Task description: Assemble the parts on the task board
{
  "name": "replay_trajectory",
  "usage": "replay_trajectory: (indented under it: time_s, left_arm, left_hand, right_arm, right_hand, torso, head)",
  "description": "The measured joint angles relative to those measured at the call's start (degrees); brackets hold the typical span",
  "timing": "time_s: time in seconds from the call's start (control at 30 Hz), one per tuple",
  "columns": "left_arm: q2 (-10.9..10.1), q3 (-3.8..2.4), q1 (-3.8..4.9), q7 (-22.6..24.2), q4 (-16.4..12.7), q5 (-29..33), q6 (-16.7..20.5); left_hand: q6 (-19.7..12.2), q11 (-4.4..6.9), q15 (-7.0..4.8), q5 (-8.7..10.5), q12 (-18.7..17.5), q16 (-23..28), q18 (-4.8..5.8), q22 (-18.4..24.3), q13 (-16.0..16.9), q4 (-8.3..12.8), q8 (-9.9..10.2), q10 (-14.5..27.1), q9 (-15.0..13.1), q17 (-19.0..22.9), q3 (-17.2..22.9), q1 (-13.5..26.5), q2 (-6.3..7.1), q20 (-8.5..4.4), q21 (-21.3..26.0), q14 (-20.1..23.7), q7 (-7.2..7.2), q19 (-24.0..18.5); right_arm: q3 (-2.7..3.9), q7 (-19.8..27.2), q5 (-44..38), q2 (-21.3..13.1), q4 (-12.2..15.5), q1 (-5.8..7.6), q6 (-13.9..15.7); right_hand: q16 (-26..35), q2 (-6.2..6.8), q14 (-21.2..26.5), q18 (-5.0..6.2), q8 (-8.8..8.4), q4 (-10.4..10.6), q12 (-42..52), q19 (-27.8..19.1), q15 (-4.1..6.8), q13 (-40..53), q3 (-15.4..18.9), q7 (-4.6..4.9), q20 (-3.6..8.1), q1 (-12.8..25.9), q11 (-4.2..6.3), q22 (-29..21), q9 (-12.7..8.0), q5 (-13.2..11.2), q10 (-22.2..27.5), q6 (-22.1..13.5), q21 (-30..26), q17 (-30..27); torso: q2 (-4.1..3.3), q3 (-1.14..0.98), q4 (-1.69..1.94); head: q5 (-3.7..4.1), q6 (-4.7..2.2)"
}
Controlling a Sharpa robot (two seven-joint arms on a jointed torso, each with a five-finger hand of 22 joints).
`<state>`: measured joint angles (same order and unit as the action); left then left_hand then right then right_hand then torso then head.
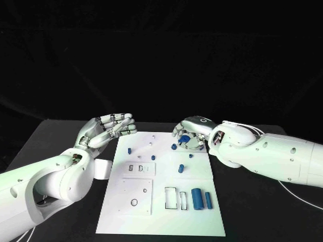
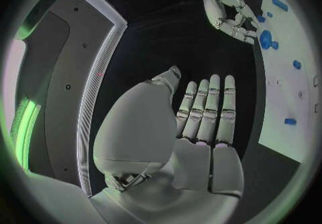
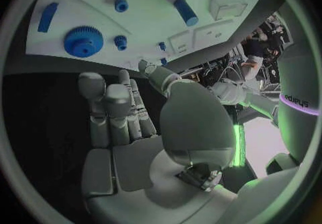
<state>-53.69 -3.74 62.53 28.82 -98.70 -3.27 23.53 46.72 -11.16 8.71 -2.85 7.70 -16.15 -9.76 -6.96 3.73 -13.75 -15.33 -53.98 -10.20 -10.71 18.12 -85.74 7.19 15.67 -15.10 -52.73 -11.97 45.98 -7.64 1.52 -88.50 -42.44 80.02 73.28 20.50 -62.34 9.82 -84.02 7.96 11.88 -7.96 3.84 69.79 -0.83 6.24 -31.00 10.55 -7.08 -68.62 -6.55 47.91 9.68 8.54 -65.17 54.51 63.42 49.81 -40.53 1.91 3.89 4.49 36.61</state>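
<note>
The white task board point(image 1: 161, 201) lies lengthwise in the middle of the table. My left hand point(image 1: 107, 130) hovers open beside its far left corner, palm sideways, fingers straight in the left wrist view point(image 2: 201, 111). My right hand point(image 1: 193, 132) is at the far right corner, just beside a blue gear point(image 1: 182, 138). The right wrist view shows that gear point(image 3: 83, 41) lying on the board beyond my bent fingertips point(image 3: 101, 87), nothing in the hand. A blue cylinder point(image 1: 181, 168) lies mid-board, and two larger ones point(image 1: 196, 198) lie side by side near the right edge. A blue peg point(image 1: 128, 149) is on the left.
The white block point(image 1: 102, 169) seen by the board's left edge is part of my left wrist, above the black table. Rectangular cut-outs point(image 1: 171, 197) and small holes point(image 1: 135, 202) mark the board's near half. Bare table point(image 1: 52, 141) stretches to the left.
</note>
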Motion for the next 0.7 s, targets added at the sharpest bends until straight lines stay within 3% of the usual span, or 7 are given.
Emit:
replay_trajectory:
  time_s: [0.5,0.57,0.7]
  left_arm:
    - [-0.5,-0.51,0.03,-0.4,-1.2,0.1,-0.2]
    - [-0.5,-0.55,0.04,-0.4,-1.3,0.1,-0.2]
    - [-0.6,-0.57,0.04,-0.5,-1.3,0.2,-0.3]
  left_hand:
    - [0.0,0.0,0.0,0.0,-0.6,0.2,0.0,0.1,0.0,-0.2,0.0,0.0,0.1,0.0,0.2,0.3,0.3,0.0,0.0,0.0,0.0,0.0]
    - [0.0,0.0,0.0,0.0,-0.6,0.2,0.0,0.1,0.0,-0.2,0.0,0.0,0.1,0.0,0.2,0.3,0.3,0.0,0.0,0.0,0.0,0.0]
    - [0.0,0.0,0.0,0.0,-0.6,0.2,0.01,0.2,0.0,-0.2,0.0,0.0,0.1,0.0,0.2,0.3,0.3,0.0,0.0,0.0,0.0,0.0]
  right_arm:
    - [0.02,-3.2,-4.7,2.1,-2.3,0.01,-2.7]
    - [0.02,-3.4,-5.1,2.3,-2.6,0.01,-3.0]
    - [0.02,-3.9,-5.7,2.6,-3.2,0.0,-3.6]
  right_hand:
    - [-6.2,0.54,0.0,0.0,-0.27,0.4,0.0,1.8,-0.4,-0.2,-0.4,0.07,-0.25,-0.5,-0.01,5.7,0.3,0.0,0.8,0.0,4.1,6.1]
    - [-7.0,0.54,0.0,-0.85,-0.27,0.6,0.0,2.3,-0.4,-0.2,-0.6,0.07,-0.5,-0.5,-0.01,6.8,0.4,0.0,0.8,0.0,4.8,6.9]
    - [-8.1,0.54,0.0,-0.89,-0.27,0.6,0.0,2.9,-0.4,-0.2,-0.6,0.1,-0.39,-0.5,-0.01,8.2,0.4,0.0,0.8,0.0,5.7,8.0]
  torso:
    - [-1.13,0.43,1.03]
    - [-1.17,0.51,1.19]
    - [-1.22,0.55,1.48]
  head:
    - [0.95,0.1]
    - [1.1,0.23]
    - [1.22,0.3]
